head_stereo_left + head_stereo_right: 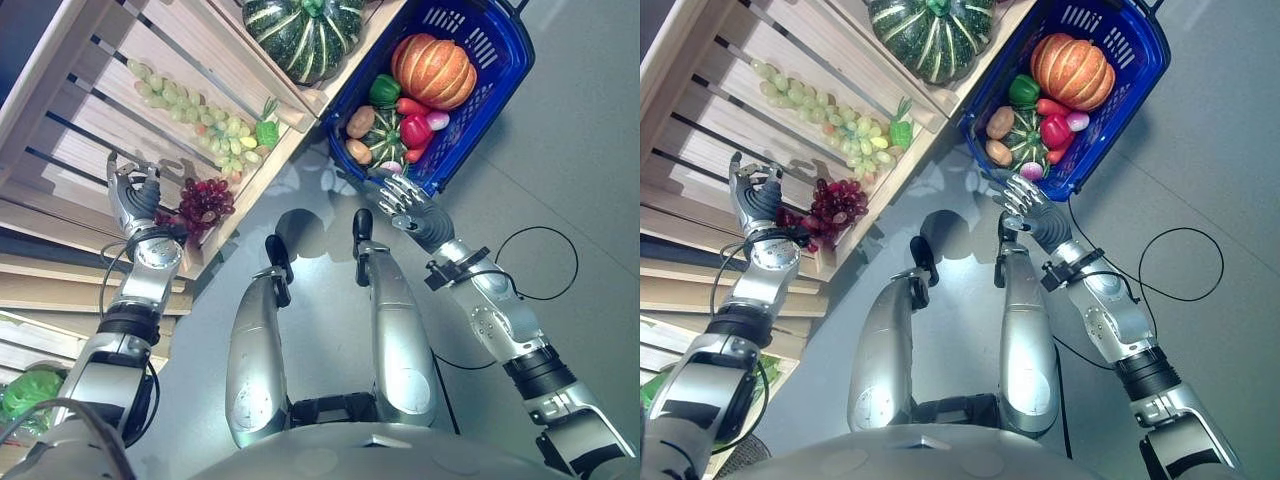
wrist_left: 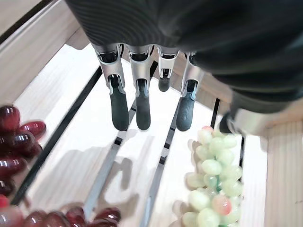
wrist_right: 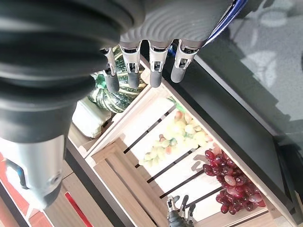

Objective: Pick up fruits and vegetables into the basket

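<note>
left hand (image 1: 135, 200) fingers half-curled, empty, over slatted wooden crate (image 1: 80, 110) beside dark red grape bunch (image 1: 205, 200) | right hand (image 1: 405, 203) fingers relaxed, empty, at rim of blue plastic basket (image 1: 500, 70) holding orange pumpkin (image 1: 433, 70)

Pale, matt slatted wooden crate (image 1: 90, 110) beside a glossy blue plastic basket (image 1: 500, 70); shiny red grapes (image 1: 205, 200) inside the crate.

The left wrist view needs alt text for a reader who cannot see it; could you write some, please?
The robot's left hand hangs half open, fingers bent, above the pale slats of a wooden crate. Red grapes lie to one side of it and green grapes to the other, neither touched.
</note>
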{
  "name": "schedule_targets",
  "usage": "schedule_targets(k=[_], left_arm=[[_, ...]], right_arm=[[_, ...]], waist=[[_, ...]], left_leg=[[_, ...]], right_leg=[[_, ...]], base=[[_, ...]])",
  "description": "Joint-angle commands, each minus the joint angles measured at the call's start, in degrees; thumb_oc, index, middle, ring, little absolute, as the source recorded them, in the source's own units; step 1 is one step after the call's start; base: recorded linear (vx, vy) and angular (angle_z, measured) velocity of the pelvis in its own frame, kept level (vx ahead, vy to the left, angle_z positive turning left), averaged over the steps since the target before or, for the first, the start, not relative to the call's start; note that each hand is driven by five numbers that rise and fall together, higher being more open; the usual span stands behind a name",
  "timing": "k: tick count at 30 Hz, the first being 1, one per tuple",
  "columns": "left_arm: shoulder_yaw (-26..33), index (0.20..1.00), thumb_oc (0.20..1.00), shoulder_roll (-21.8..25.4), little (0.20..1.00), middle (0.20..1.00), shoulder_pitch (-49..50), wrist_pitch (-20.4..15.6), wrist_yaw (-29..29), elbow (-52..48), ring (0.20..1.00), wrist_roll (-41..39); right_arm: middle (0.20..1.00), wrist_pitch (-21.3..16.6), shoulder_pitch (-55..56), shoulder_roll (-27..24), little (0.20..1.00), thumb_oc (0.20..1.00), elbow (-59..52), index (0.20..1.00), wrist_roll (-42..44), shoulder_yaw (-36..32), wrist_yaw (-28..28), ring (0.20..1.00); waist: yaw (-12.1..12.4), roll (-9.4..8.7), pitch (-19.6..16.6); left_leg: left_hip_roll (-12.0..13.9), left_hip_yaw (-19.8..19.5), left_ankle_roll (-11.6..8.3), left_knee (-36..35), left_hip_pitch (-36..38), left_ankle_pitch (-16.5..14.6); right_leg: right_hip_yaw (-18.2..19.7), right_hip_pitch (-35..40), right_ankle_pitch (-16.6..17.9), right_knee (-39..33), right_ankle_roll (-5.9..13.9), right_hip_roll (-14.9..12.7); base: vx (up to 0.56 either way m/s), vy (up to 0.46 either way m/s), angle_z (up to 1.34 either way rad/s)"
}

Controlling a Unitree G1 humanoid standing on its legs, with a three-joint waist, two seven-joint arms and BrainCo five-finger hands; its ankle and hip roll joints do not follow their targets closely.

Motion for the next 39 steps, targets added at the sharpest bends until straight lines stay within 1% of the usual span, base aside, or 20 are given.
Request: schedule_targets(k=[1, 3, 4, 5, 6, 8, 10, 11, 12, 15, 20, 22, 24, 27, 29, 32, 34, 36, 37, 39], left_arm=[[-1.02, 1.000, 1.000, 4.45, 1.000, 1.000, 1.58, 1.62, 3.81, -0.07, 1.000, 8.06], [-2.67, 1.000, 1.000, 4.93, 1.000, 1.000, 1.80, 4.33, 3.36, 0.75, 1.000, 12.37], [-2.95, 1.000, 1.000, 4.96, 1.000, 1.000, 1.81, 4.88, 3.27, 0.91, 1.000, 13.27], [-3.88, 1.000, 1.000, 5.06, 1.000, 1.000, 1.89, 6.35, 3.08, 1.43, 1.000, 15.58], [-5.34, 1.000, 1.000, 5.32, 1.000, 1.000, 1.89, 8.92, 2.40, 2.58, 1.000, 17.65], [-6.61, 1.000, 1.000, 5.35, 1.000, 1.000, 1.66, 10.36, 1.34, 3.91, 1.000, 19.51], [-9.29, 1.000, 1.000, 5.08, 1.000, 1.000, 1.31, 12.85, -0.34, 6.46, 1.000, 22.93], [-9.67, 1.000, 1.000, 5.03, 1.000, 1.000, 1.24, 13.23, -0.65, 6.75, 1.000, 23.20], [-11.18, 1.000, 1.000, 4.65, 1.000, 1.000, 0.92, 14.39, -2.00, 8.27, 1.000, 24.05], [-12.39, 1.000, 1.000, 4.13, 1.000, 1.000, 0.49, 14.42, -3.17, 10.07, 1.000, 24.14], [-15.14, 1.000, 1.000, 2.88, 1.000, 1.000, -0.22, 15.94, -9.44, 14.08, 1.000, 25.32], [-16.12, 1.000, 1.000, 2.39, 1.000, 1.000, -0.15, 17.20, -12.70, 15.10, 1.000, 26.16], [-16.27, 1.000, 1.000, 2.04, 1.000, 1.000, 0.05, 17.28, -12.76, 15.86, 1.000, 24.99], [-16.49, 1.000, 1.000, 1.60, 1.000, 1.000, -0.11, 18.87, -12.12, 16.70, 1.000, 24.69], [-16.53, 1.000, 1.000, 1.59, 1.000, 1.000, -0.15, 18.96, -10.76, 18.00, 1.000, 23.85], [-16.36, 1.000, 1.000, 1.66, 1.000, 1.000, -0.75, 20.35, -8.51, 19.56, 1.000, 24.46], [-16.53, 1.000, 1.000, 2.19, 1.000, 1.000, -1.30, 22.40, -6.81, 20.32, 1.000, 26.01], [-16.81, 1.000, 1.000, 2.42, 1.000, 1.000, -1.69, 23.28, -6.07, 20.75, 1.000, 26.39], [-17.26, 1.000, 1.000, 2.61, 1.000, 1.000, -2.23, 24.86, -4.63, 21.50, 1.000, 27.94], [-17.79, 1.000, 1.000, 3.14, 1.000, 1.000, -2.96, 25.89, -3.93, 22.35, 1.000, 29.26]], right_arm=[[1.000, -1.45, 2.07, 0.03, 1.000, 1.000, -5.19, 1.000, 0.48, -1.79, 2.30, 1.000], [1.000, -2.01, 2.41, -0.14, 1.000, 1.000, -4.83, 1.000, 0.66, -1.73, 2.69, 1.000], [1.000, -2.11, 2.48, -0.15, 1.000, 1.000, -4.77, 1.000, 0.63, -1.73, 2.74, 1.000], [1.000, -2.40, 2.63, -0.33, 1.000, 1.000, -4.39, 1.000, 0.69, -1.75, 3.09, 1.000], [1.000, -2.72, 2.62, -0.72, 1.000, 1.000, -3.85, 1.000, 1.07, -1.75, 3.55, 1.000], [1.000, -3.16, 2.56, -0.97, 1.000, 1.000, -3.28, 1.000, 1.37, -1.73, 4.13, 1.000], [1.000, -3.58, 2.16, -1.23, 1.000, 1.000, -2.76, 1.000, 1.81, -1.58, 4.59, 1.000], [1.000, -3.61, 2.10, -1.26, 1.000, 1.000, -2.72, 1.000, 1.89, -1.56, 4.62, 1.000], [1.000, -3.67, 1.70, -1.37, 1.000, 1.000, -2.55, 1.000, 2.01, -1.31, 4.48, 1.000], [1.000, -3.80, 1.27, -1.38, 1.000, 1.000, -2.26, 1.000, 2.14, -1.01, 4.47, 1.000], [1.000, -3.03, 0.61, -1.34, 1.000, 1.000, -2.68, 1.000, 2.08, -0.95, 3.85, 1.000], [1.000, -2.41, 0.60, -1.26, 1.000, 1.000, -3.20, 1.000, 1.85, -1.13, 3.58, 1.000], [1.000, -2.21, 0.65, -1.29, 1.000, 1.000, -3.53, 1.000, 1.75, -1.06, 3.45, 1.000], [1.000, -2.01, 0.60, -1.32, 1.000, 1.000, -4.00, 1.000, 1.64, -1.00, 3.10, 1.000], [1.000, -2.04, 0.70, -1.32, 1.000, 1.000, -4.26, 1.000, 1.56, -1.09, 3.10, 1.000], [1.000, -2.02, 0.58, -1.30, 1.000, 1.000, -4.81, 1.000, 1.51, -0.90, 2.50, 1.000], [1.000, -1.99, 0.56, -1.49, 1.000, 1.000, -5.03, 1.000, 1.69, -1.08, 2.15, 1.000], [1.000, -1.96, 0.43, -1.52, 1.000, 1.000, -4.97, 1.000, 1.75, -1.12, 2.00, 1.000], [1.000, -1.87, 0.24, -1.63, 1.000, 1.000, -4.94, 1.000, 1.67, -1.19, 1.87, 1.000], [1.000, -2.18, 0.09, -1.81, 1.000, 1.000, -4.65, 1.000, 1.72, -1.08, 1.84, 1.000]], waist=[[0.01, 0.76, -2.84], [-0.19, 0.62, -2.84], [-0.20, 0.61, -2.84], [-0.34, 0.55, -2.84], [-0.56, 0.48, -2.84], [-0.70, 0.41, -2.84], [-1.03, 0.26, -2.84], [-1.07, 0.25, -2.84], [-1.28, 0.19, -2.84], [-1.52, 0.15, -2.84], [-2.07, 0.14, -2.84], [-2.30, 0.26, -2.84], [-2.45, 0.33, -2.84], [-2.58, 0.36, -2.84], [-2.72, 0.30, -2.84], [-2.86, 0.11, -2.84], [-2.93, -0.04, -2.84], [-2.97, -0.09, -2.84], [-3.09, -0.18, -2.84], [-3.22, -0.28, -2.84]], left_leg=[[-0.17, 4.40, 1.31, 0.54, -1.13, -1.34], [-0.06, 4.53, 1.30, 0.83, -1.67, -1.42], [-0.04, 4.55, 1.29, 0.89, -1.78, -1.44], [0.02, 4.66, 1.29, 0.88, -1.92, -1.41], [0.11, 4.81, 1.32, 0.92, -2.14, -1.44], [0.20, 4.91, 1.32, 0.95, -2.35, -1.46], [0.45, 5.09, 1.23, 1.23, -3.06, -1.46], [0.49, 5.13, 1.22, 1.27, -3.17, -1.47], [0.55, 5.21, 1.19, 1.26, -3.55, -1.42], [0.72, 5.29, 1.17, 1.31, -3.87, -1.43], [0.88, 5.48, 0.97, 1.14, -4.83, -1.33], [0.83, 5.62, 0.89, 0.89, -5.06, -1.29], [0.84, 5.74, 0.88, 0.71, -5.11, -1.23], [0.81, 5.75, 0.86, 0.71, -5.40, -1.24], [0.92, 5.79, 0.79, 0.87, -5.85, -1.25], [1.09, 5.92, 0.75, 0.92, -6.32, -1.16], [1.21, 5.92, 0.71, 1.11, -6.93, -1.15], [1.26, 5.90, 0.74, 1.29, -7.40, -1.17], [1.39, 5.93, 0.70, 1.42, -7.91, -1.16], [1.48, 5.94, 0.70, 1.57, -8.30, -1.17]], right_leg=[[-1.05, 1.51, -4.43, 1.47, 3.15, 0.54], [-0.96, 0.98, -4.36, 1.60, 3.14, 0.64], [-0.93, 0.89, -4.33, 1.60, 3.14, 0.66], [-0.85, 0.65, -4.23, 1.63, 3.19, 0.74], [-0.77, 0.36, -4.14, 1.60, 3.25, 0.77], [-0.69, 0.13, -4.06, 1.55, 3.30, 0.82], [-0.50, -0.58, -3.90, 1.64, 3.43, 0.89], [-0.48, -0.69, -3.87, 1.63, 3.45, 0.89], [-0.43, -1.09, -3.79, 1.59, 3.50, 0.98], [-0.31, -1.53, -3.69, 1.64, 3.63, 1.00], [-0.21, -2.68, -3.50, 1.53, 3.85, 1.02], [-0.08, -3.05, -3.41, 1.36, 3.92, 1.05], [0.01, -3.24, -3.34, 1.28, 3.95, 1.09], [0.11, -3.59, -3.41, 1.38, 3.99, 1.11], [0.14, -4.01, -3.40, 1.45, 3.97, 1.11], [0.09, -4.42, -3.26, 1.31, 3.95, 1.20], [0.01, -4.95, -3.18, 1.40, 3.92, 1.29], [-0.01, -5.44, -3.18, 1.63, 3.86, 1.38], [0.01, -5.98, -3.15, 1.80, 3.79, 1.44], [0.05, -6.49, -3.12, 2.03, 3.73, 1.52]], base=[[-0.01, 0.000, -0.03], [0.00, -0.003, -0.04], [0.00, -0.003, -0.07], [0.00, 0.001, -0.09], [0.00, 0.002, -0.08], [0.00, 0.002, -0.02], [-0.01, -0.002, -0.04], [-0.01, -0.006, -0.07], [-0.01, -0.004, -0.09], [0.00, 0.000, -0.05], [0.00, 0.000, 0.00], [0.00, 0.007, -0.02], [0.00, 0.000, 0.00], [0.00, 0.000, 0.00], [0.00, 0.000, 0.00], [0.00, 0.000, 0.00], [0.00, 0.000, 0.00], [0.00, 0.000, 0.00], [0.00, 0.000, 0.00], [0.00, 0.000, 0.00]])
